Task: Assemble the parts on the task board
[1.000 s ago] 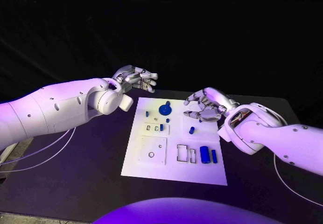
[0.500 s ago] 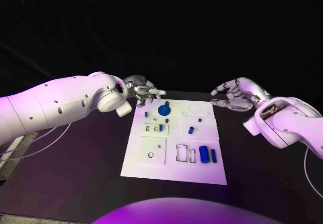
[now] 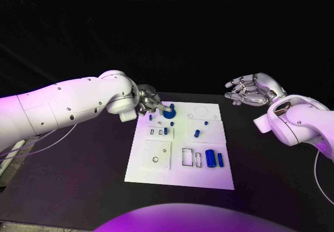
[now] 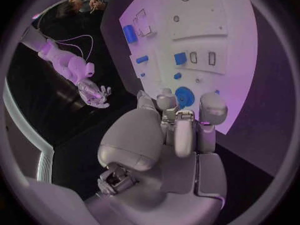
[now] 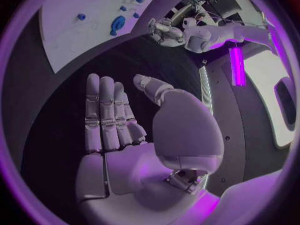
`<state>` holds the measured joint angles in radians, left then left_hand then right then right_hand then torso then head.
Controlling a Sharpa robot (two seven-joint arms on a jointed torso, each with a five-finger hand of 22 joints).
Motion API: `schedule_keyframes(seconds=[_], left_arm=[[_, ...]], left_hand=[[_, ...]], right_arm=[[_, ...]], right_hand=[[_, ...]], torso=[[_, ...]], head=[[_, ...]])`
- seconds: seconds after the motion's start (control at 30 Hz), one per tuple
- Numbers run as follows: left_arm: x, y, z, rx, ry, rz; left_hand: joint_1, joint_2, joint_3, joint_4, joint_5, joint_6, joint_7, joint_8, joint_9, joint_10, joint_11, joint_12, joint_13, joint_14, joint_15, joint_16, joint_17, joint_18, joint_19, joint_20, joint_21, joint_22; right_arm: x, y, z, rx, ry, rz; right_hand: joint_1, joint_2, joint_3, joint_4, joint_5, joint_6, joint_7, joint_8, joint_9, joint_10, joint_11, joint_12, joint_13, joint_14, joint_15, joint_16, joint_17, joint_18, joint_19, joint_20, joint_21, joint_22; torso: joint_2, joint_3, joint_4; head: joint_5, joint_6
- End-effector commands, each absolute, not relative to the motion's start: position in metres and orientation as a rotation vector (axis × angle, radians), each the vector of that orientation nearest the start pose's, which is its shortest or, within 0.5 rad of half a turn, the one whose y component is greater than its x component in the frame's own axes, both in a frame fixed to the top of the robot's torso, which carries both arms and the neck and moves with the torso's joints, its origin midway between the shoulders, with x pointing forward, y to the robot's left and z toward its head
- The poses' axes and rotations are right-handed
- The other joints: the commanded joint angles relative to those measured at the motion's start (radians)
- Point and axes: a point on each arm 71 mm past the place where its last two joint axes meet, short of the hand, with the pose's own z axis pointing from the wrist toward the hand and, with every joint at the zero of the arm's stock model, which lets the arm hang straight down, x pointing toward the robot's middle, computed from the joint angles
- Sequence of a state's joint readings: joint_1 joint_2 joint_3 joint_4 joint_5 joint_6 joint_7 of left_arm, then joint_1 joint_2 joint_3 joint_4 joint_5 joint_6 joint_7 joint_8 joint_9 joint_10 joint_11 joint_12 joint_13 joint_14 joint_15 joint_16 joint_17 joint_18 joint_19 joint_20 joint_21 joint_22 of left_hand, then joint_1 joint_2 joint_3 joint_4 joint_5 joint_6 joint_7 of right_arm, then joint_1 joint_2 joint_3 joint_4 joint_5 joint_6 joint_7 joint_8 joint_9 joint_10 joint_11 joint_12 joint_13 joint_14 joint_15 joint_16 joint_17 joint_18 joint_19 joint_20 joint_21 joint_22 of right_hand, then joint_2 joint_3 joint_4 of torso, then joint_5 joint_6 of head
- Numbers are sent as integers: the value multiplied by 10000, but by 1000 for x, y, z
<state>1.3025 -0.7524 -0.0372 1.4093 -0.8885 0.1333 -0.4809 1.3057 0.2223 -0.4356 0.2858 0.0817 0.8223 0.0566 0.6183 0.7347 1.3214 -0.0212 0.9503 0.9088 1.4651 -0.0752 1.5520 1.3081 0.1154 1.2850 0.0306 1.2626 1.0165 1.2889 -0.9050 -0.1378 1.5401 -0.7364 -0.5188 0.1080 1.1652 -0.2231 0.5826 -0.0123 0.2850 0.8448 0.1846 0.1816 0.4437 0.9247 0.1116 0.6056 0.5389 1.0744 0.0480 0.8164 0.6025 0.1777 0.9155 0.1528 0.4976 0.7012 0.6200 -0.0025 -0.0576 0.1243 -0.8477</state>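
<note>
Left hand (image 3: pixel 147 104) hovers at board's eleven o'clock, fingers curled, empty, beside blue disc part (image 3: pixel 170 113). Right hand (image 3: pixel 252 90) spread, empty, at two o'clock. Centre fingertips over disc before pinching.

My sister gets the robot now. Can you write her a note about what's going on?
Left hand: empty, fingers apart, over the task board far left corner, by the round blue part.
Right hand: open, empty, raised off the board's right side.
Smaller blue parts sit mid-board; two blue cylinders lie near the front right.
Done: can't tell which parts are seated.
Left: neither hand holds a part.
</note>
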Motion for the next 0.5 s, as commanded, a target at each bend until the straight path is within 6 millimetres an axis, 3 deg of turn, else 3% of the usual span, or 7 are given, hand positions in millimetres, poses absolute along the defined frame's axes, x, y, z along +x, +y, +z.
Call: schedule_keyframes(seconds=[0.03, 0.1, 0.2, 0.33, 0.5], left_arm=[[510, 199, -187, -2779, 23785, -4252], [510, 197, -188, -2731, 24007, -4134], [509, 194, -189, -2711, 24285, -4079], [508, 190, -190, -2557, 24770, -3947], [505, 188, -192, -2055, 25517, -3666]], left_hand=[[-93, 51, -264, 55, 68, -235, 101, -449, -341, -320, 97, -522, -512, 989, 43, 13, 2317, -71, 9, 86, 28, 5], [-97, 100, -263, 58, 79, -274, 164, -667, -517, -637, 157, -1107, -1093, 948, 93, -87, 2146, -44, -69, 134, -62, -113], [-41, 195, -250, 49, 131, -273, 222, -856, -685, -1012, 216, -1741, -1705, 823, 143, -386, 1668, 21, -253, 192, -317, -426], [211, 341, -220, 32, 554, -364, 283, -985, -800, -1247, 271, -1979, -1940, 764, 188, -548, 1453, 51, -321, 243, -519, -587], [523, 555, -167, 19, 660, -693, 397, -1194, -938, -1517, 371, -2060, -2015, 656, 265, -842, 1066, -7, -177, 305, -498, -345]], right_arm=[[494, -240, -168, 6050, 15160, 10506], [496, -240, -169, 6243, 15138, 10597], [498, -240, -170, 6377, 15121, 10654], [500, -241, -171, 6496, 15093, 10669], [501, -241, -171, 6564, 15082, 10660]], right_hand=[[55, -145, 332, 9, 13, 52, 175, -10, -135, 372, 249, -1757, -1659, -574, 317, -2142, -805, -18, -553, 367, -1191, -888], [107, -124, 301, -43, 31, -10, 270, -33, -317, 616, 405, -2741, -2620, -603, 503, -3359, -1323, 32, -701, 624, -1931, -1519], [148, -66, 135, -104, 51, -47, 345, -23, -489, 768, 463, -3284, -3212, -612, 628, -4133, -1600, 45, -698, 747, -2440, -2001], [157, -35, 60, -124, 68, -101, 363, -37, -576, 848, 477, -3434, -3408, -530, 642, -4357, -1659, 49, -618, 766, -2588, -2170], [147, -24, 13, -128, 91, -121, 373, -38, -620, 873, 490, -3502, -3501, -530, 661, -4487, -1693, 45, -599, 780, -2674, -2261]], torso=[[8, 2, 7], [16, 2, 8], [17, 9, 5], [20, 20, 0], [14, 16, -12]], head=[[8, -47], [11, -57], [40, -105], [46, -148], [47, -199]])
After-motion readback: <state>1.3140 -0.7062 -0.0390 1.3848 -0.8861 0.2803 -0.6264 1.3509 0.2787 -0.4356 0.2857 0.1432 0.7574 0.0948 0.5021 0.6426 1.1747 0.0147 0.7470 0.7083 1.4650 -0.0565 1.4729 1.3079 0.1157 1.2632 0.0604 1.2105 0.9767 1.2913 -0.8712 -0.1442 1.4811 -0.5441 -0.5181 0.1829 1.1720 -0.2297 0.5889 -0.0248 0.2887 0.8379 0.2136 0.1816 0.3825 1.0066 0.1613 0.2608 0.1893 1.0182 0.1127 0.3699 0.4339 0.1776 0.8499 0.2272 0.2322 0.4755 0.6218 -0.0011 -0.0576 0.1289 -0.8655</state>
